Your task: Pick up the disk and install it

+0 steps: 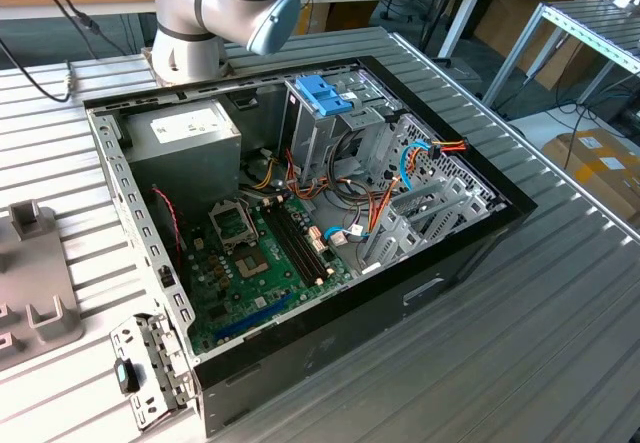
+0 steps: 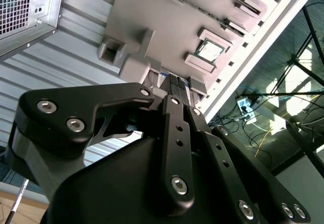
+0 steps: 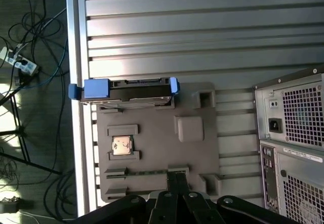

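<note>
Soft, even daylight covers the ribbed metal table (image 1: 560, 293) in the exterior view, while the open computer case (image 1: 420, 283) holds shadow inside. Hard sun patches glare on the floor (image 3: 12, 95) in the first wrist view; the black gripper (image 2: 178, 85) sits underexposed in the second wrist view.

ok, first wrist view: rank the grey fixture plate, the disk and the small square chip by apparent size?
1. grey fixture plate, clearly largest.
2. disk, seen edge-on as a long narrow strip at the plate's end.
3. square chip, smallest.
All three sit on or at the same plate, so nearness barely skews this.
</note>
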You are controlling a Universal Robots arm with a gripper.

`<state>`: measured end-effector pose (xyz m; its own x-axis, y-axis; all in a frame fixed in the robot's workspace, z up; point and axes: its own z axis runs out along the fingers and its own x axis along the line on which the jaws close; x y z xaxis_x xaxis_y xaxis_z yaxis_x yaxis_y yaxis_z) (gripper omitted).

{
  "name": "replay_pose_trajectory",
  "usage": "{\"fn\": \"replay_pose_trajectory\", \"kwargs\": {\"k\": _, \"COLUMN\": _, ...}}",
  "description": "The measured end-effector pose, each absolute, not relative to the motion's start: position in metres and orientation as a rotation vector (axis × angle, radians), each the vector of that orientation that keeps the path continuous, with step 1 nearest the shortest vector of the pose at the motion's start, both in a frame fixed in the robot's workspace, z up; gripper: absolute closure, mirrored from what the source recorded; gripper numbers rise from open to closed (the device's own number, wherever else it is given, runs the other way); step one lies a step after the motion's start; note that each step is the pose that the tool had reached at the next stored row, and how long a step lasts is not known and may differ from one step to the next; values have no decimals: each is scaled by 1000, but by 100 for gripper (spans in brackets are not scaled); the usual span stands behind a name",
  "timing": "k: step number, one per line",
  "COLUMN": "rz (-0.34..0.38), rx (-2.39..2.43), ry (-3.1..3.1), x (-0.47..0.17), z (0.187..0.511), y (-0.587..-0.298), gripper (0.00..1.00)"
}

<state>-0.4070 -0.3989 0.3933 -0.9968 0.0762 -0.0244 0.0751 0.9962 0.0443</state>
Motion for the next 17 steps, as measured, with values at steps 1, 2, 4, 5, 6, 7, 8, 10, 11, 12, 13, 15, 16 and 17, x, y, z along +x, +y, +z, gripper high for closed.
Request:
{"fn": "replay_pose_trajectory", "kwargs": {"k": 1, "rz": 68, "rx": 118, "ry": 3113, "x": -407, "z": 393, "y": -399, "gripper": 89}}
{"fn": "replay_pose_trajectory", "kwargs": {"k": 2, "rz": 68, "rx": 118, "ry": 3112, "x": -408, "z": 393, "y": -399, "gripper": 89}}
{"fn": "replay_pose_trajectory", "kwargs": {"k": 4, "rz": 68, "rx": 118, "ry": 3112, "x": -409, "z": 393, "y": -399, "gripper": 89}}
{"fn": "replay_pose_trajectory", "kwargs": {"k": 5, "rz": 68, "rx": 118, "ry": 3113, "x": -409, "z": 393, "y": -399, "gripper": 89}}
{"fn": "replay_pose_trajectory", "kwargs": {"k": 6, "rz": 68, "rx": 118, "ry": 3113, "x": -410, "z": 393, "y": -399, "gripper": 89}}
{"fn": "replay_pose_trajectory", "kwargs": {"k": 7, "rz": 68, "rx": 118, "ry": 3112, "x": -410, "z": 393, "y": -399, "gripper": 89}}
{"fn": "replay_pose_trajectory", "kwargs": {"k": 8, "rz": 68, "rx": 118, "ry": 3112, "x": -411, "z": 393, "y": -399, "gripper": 89}}
{"fn": "replay_pose_trajectory", "kwargs": {"k": 10, "rz": 68, "rx": 118, "ry": 3113, "x": -412, "z": 393, "y": -399, "gripper": 89}}
{"fn": "replay_pose_trajectory", "kwargs": {"k": 11, "rz": 68, "rx": 118, "ry": 3112, "x": -413, "z": 393, "y": -399, "gripper": 89}}
{"fn": "replay_pose_trajectory", "kwargs": {"k": 12, "rz": 68, "rx": 118, "ry": 3113, "x": -413, "z": 393, "y": -399, "gripper": 89}}
{"fn": "replay_pose_trajectory", "kwargs": {"k": 13, "rz": 68, "rx": 118, "ry": 3112, "x": -414, "z": 393, "y": -399, "gripper": 89}}
{"fn": "replay_pose_trajectory", "kwargs": {"k": 15, "rz": 68, "rx": 118, "ry": 3113, "x": -414, "z": 393, "y": -399, "gripper": 89}}
{"fn": "replay_pose_trajectory", "kwargs": {"k": 16, "rz": 68, "rx": 118, "ry": 3112, "x": -415, "z": 393, "y": -399, "gripper": 89}}
{"fn": "replay_pose_trajectory", "kwargs": {"k": 17, "rz": 68, "rx": 118, "ry": 3113, "x": -415, "z": 393, "y": -399, "gripper": 89}}
